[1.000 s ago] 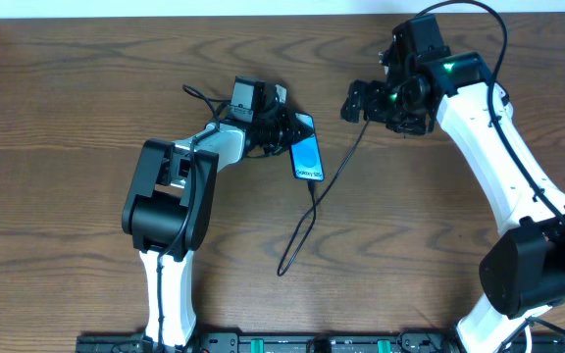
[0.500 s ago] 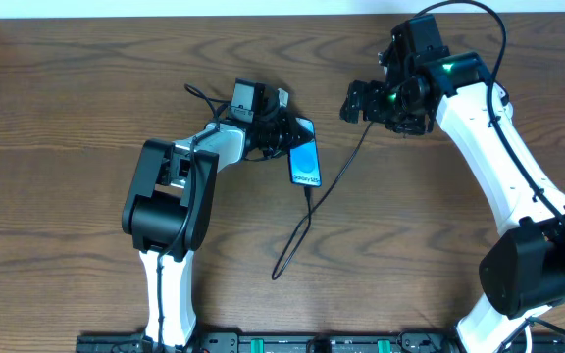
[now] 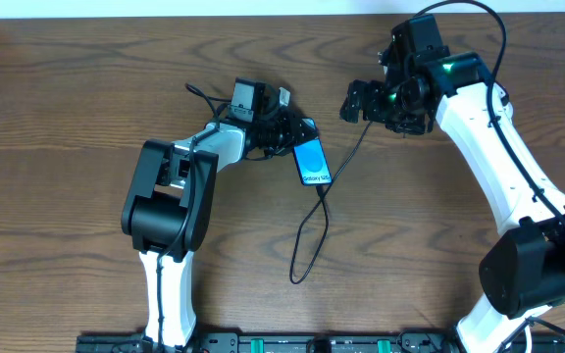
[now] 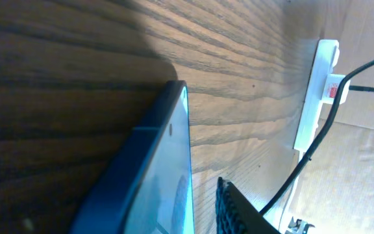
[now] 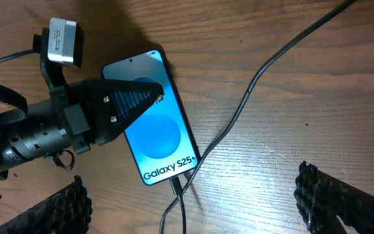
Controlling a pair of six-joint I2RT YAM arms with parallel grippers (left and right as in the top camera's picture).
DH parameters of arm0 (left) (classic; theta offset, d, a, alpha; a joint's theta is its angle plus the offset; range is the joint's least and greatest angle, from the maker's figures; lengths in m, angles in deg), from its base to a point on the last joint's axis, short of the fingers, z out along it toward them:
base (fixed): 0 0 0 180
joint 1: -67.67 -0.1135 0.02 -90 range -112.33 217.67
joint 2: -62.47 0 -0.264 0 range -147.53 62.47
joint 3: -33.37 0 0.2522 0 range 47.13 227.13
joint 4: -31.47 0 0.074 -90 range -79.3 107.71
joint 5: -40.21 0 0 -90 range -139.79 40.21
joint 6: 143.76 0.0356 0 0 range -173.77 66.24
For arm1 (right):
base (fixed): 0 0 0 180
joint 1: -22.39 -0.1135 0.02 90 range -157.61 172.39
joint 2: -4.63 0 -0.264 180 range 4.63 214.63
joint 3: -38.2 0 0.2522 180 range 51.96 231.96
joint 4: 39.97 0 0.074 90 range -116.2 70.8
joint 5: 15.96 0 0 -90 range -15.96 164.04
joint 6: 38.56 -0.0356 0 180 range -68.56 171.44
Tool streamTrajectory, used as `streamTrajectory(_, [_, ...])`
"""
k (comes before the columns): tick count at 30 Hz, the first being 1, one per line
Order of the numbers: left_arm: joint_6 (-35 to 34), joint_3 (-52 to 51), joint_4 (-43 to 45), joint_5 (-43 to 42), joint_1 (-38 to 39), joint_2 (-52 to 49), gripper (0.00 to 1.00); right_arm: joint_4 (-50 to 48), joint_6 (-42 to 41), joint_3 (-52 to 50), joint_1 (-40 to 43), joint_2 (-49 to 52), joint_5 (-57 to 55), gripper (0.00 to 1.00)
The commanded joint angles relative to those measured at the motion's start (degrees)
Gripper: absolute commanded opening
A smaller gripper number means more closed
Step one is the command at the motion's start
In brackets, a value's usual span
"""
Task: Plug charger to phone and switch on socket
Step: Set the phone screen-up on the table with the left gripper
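The dark wooden table point(image 3: 86, 118) carries the phone point(image 3: 312, 160) screen up near its middle, with the charger point(image 5: 258, 73) plugged into the phone's bottom end and looping toward the front. The left gripper point(image 3: 290, 132) straddles the phone's top end, fingers point(image 5: 128, 97) narrowly apart, a slim gap showing at the screen. The right gripper point(image 3: 361, 102) hangs spread wide and empty beside the charger. The socket point(image 4: 313, 97) lies off the table.

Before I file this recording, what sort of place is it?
Most likely a robotics lab bench, not a home: a left arm and a right arm stand at the near edge of a wooden table, and the only props are a phone, its charger cable and a white power strip.
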Motion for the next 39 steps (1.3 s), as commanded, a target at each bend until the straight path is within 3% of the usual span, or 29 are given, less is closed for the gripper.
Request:
streamTrajectory(1, [1.0, 0.0, -0.5, 1.9, 0.3, -0.2, 0.37, -0.1, 0.6, 0.3, -0.3, -1.3, -0.5, 0.99])
streamTrajectory(10, [1.0, 0.0, -1.6, 1.9, 0.3, -0.2, 0.64, 0.0, 0.6, 0.3, -0.3, -1.3, -0.4, 0.99])
streamTrajectory(20, [2.0, 0.0, -3.3, 1.9, 0.3, -0.2, 0.86, 0.2, 0.6, 0.3, -0.3, -1.3, -0.5, 0.99])
streamTrajectory(39, [3.8, 0.1, -3.7, 7.9, -6.5, -0.2, 0.89, 0.7, 0.6, 0.3, -0.3, -1.3, -0.4, 0.99])
